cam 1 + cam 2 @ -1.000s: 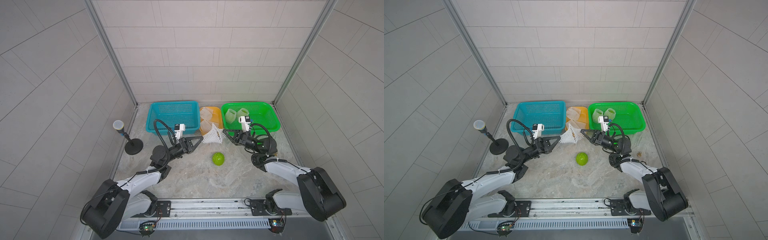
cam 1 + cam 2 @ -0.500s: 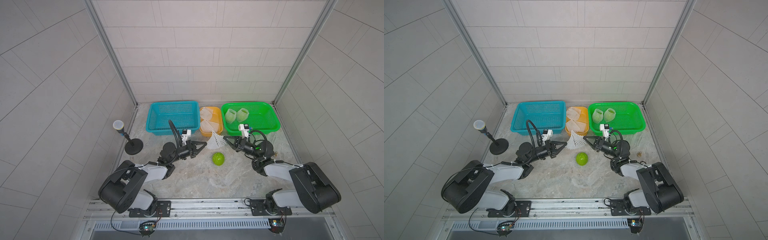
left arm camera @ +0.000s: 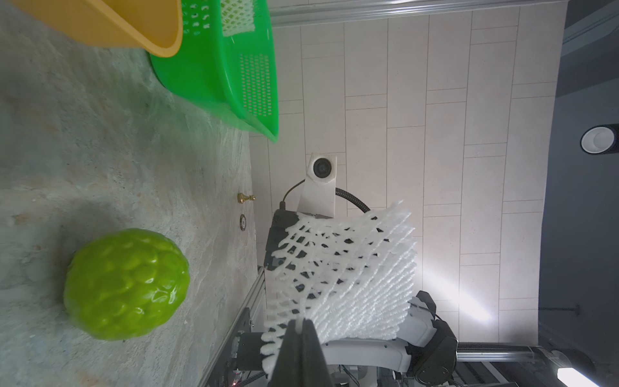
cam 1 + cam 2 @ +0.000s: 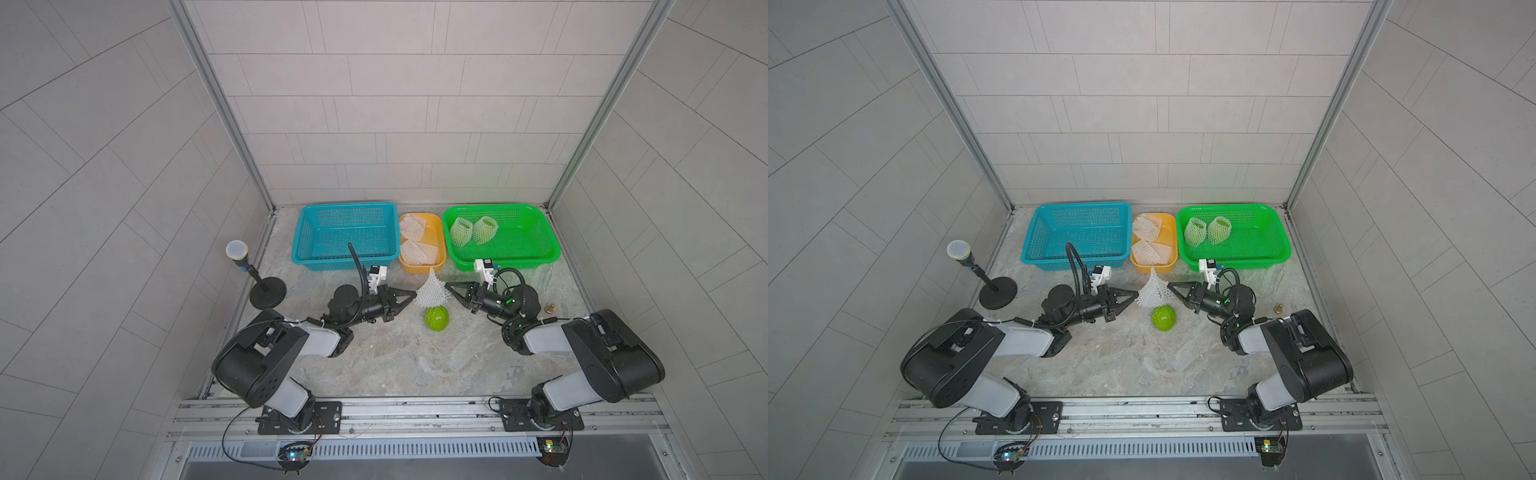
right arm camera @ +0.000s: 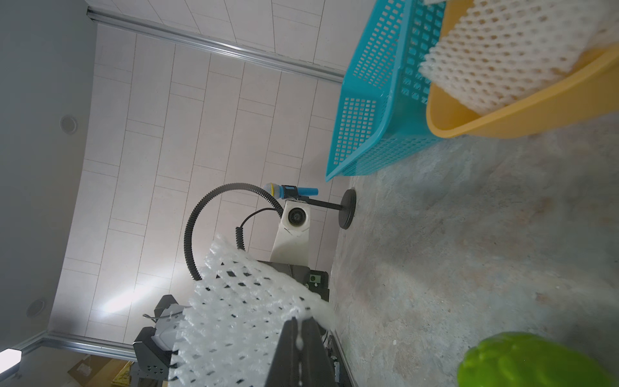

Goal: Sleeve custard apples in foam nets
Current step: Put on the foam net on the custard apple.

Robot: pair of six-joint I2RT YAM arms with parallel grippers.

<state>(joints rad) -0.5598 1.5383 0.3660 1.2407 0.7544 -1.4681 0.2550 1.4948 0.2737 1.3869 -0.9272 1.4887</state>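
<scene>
A bare green custard apple [image 4: 436,318] [image 4: 1163,318] [image 3: 125,284] [image 5: 532,362] lies on the stone table. Just behind and above it hangs a white foam net [image 4: 432,287] [image 4: 1153,289] [image 3: 341,268] [image 5: 248,311], stretched between both arms. My left gripper [image 4: 414,294] [image 4: 1136,296] [image 3: 300,322] is shut on its left edge, and my right gripper [image 4: 446,285] [image 4: 1169,285] [image 5: 299,320] is shut on its right edge. Two netted custard apples [image 4: 461,231] [image 4: 484,229] sit in the green basket [image 4: 532,253]. Spare foam nets [image 4: 417,251] fill the yellow tub [image 4: 436,239].
A blue basket [image 4: 345,257] [image 5: 368,110] stands at the back left, holding nothing I can see. A microphone on a black stand [image 4: 266,291] is at the left edge. A small brass piece [image 4: 549,308] lies at the right.
Both arms have drawn back and lowered, bringing the net forward and down, close above the bare fruit. Both grippers stay shut on the net.
</scene>
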